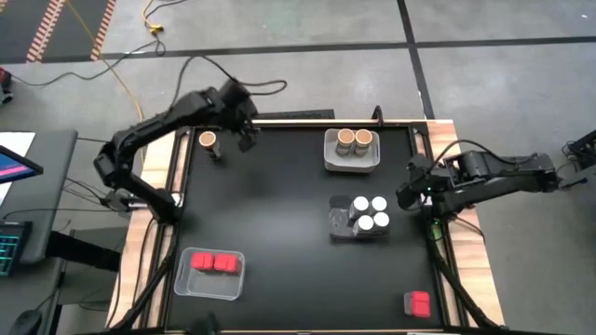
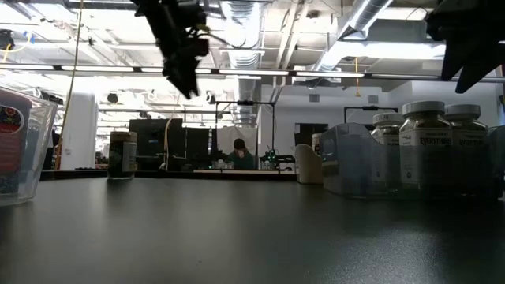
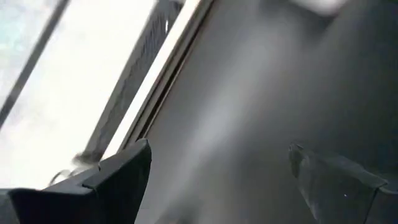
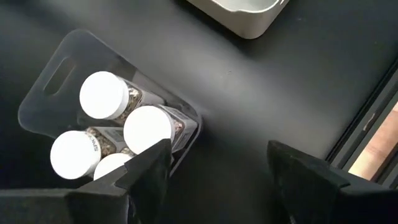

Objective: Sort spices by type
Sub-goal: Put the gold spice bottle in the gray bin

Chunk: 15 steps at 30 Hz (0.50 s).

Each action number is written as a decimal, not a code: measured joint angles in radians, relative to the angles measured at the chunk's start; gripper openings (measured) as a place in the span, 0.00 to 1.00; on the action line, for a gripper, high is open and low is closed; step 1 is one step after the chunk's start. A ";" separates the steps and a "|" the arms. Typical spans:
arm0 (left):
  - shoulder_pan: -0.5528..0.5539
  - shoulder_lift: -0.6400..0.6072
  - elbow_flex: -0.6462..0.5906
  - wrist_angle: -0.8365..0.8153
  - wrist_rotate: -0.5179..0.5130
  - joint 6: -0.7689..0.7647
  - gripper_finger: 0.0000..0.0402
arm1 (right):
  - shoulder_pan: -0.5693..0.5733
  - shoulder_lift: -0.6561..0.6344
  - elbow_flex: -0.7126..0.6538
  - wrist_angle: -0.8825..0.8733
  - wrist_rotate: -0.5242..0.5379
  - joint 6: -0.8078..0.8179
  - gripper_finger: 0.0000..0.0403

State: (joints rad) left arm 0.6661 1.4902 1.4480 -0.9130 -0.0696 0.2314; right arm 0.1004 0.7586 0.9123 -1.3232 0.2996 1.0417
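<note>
high view | left gripper [image 1: 246, 140] empty, jaws wide, beside lone cork-topped jar [image 1: 208, 140] at tabletop [image 1: 270, 205] far-left corner | jar to be straddled squarely, gripped below cork, carried upright to white tray [image 1: 352, 162] | right gripper [image 1: 407, 198] parked, jaws part-open, empty

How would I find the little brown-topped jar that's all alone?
Start at the black table and go to its far left corner, near the left end effector. The lone cork-topped jar stands there on the bare tabletop. The other two cork-topped jars share a white tray; this one has none.
</note>
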 joint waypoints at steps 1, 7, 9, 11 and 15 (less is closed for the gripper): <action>0.029 0.001 0.012 -0.039 0.002 0.046 0.90 | -0.004 0.000 0.000 0.000 0.000 -0.003 0.72; 0.169 0.003 0.033 -0.162 0.001 0.328 0.90 | -0.021 0.000 0.000 0.000 0.002 -0.003 0.72; 0.199 0.003 0.033 -0.192 0.003 0.446 0.90 | -0.022 0.000 0.000 0.000 0.011 -0.003 0.72; 0.216 0.010 0.033 -0.202 0.007 0.553 0.90 | -0.025 0.000 0.000 0.000 0.016 -0.003 0.72; 0.241 0.040 0.032 -0.259 0.016 0.651 0.90 | -0.026 0.000 0.000 0.006 0.017 -0.003 0.72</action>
State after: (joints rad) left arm 0.9073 1.5302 1.4803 -1.1722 -0.0537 0.8826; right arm 0.0746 0.7586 0.9127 -1.3168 0.3168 1.0389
